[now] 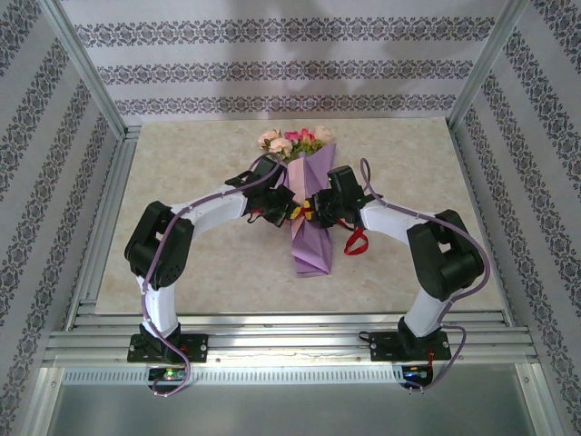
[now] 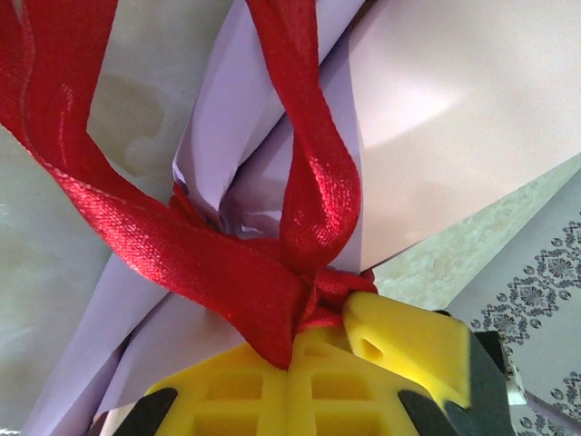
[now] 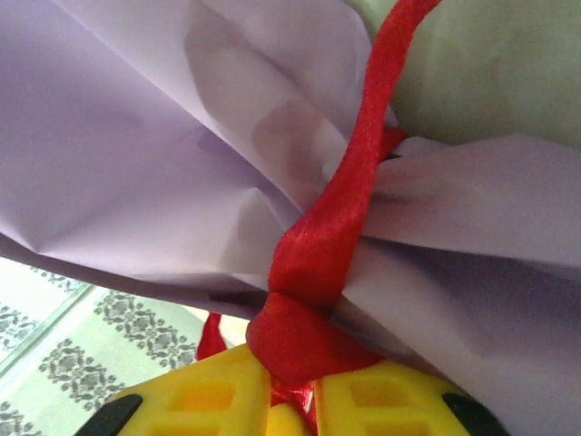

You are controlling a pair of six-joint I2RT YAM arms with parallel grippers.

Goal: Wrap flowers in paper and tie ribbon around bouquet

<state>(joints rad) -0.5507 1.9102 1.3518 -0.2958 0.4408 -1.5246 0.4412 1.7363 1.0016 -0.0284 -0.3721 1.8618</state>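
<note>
Near edge: two white arms (image 1: 163,282) rise from the metal rail (image 1: 290,338) at the front of the table (image 1: 182,182) and arch inward, wrists meeting over mid-table.
Left side: the left gripper (image 2: 327,331) is closed tight, with the ribbon (image 2: 313,200) pinched between its yellow fingers (image 2: 408,345) against the left flank of the bouquet (image 1: 313,250).
Right side: the right gripper (image 3: 290,391) has its yellow fingers (image 3: 381,400) drawn in on the ribbon from the opposite flank, a red wad seated at their tips. The two grippers face each other closely across the bouquet.
Waist: the bright red ribbon is cinched round the middle of the bouquet, where the paper (image 2: 227,118) puckers. In the left wrist view, two bands climb away from the bunched knot at the fingertips. In the right wrist view, one band runs up over the creased sheet.
Table, right: a slack red loop of ribbon lies just beside the bouquet, near the right gripper.
Mid-table: the bouquet lies flat, narrow end toward the arms and wide end away. The paper is lilac outside, with a pale pink face showing along the open edge.
Far end: the flowers (image 1: 292,141), pink, peach and magenta heads with green leaves, spill from the bouquet's wide mouth.
Backdrop: a wall (image 1: 272,73) with grey floral bands stands behind the table.
</note>
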